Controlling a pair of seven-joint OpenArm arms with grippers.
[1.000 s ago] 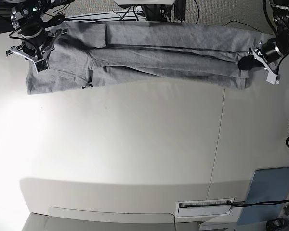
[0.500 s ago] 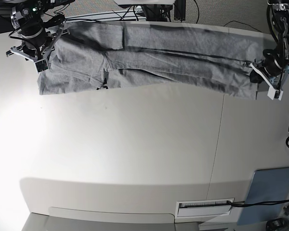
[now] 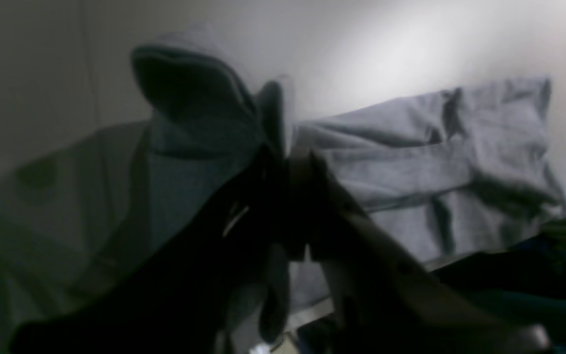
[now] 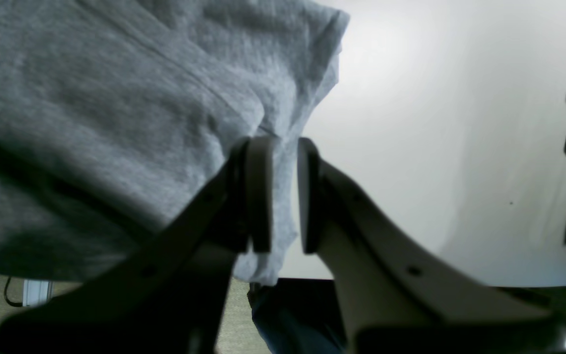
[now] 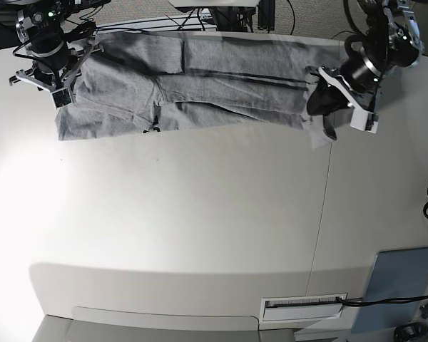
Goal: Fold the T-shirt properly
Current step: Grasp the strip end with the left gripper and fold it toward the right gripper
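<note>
At the far left of the base view, the right gripper (image 5: 57,89) hovers over the grey T-shirt (image 5: 200,85), which lies stretched along the far edge of the white table (image 5: 200,228). Cables trail over carpet beyond. At right, the left gripper (image 5: 328,107) clamps the shirt's bunched end. A blue pad (image 5: 403,278) sits near the right corner.

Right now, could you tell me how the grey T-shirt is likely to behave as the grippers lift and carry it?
Probably floppy: the T-shirt droops and bunches below the left gripper. Likely light, since the left gripper holds it by a thin pinch. Its folds may shift.
</note>
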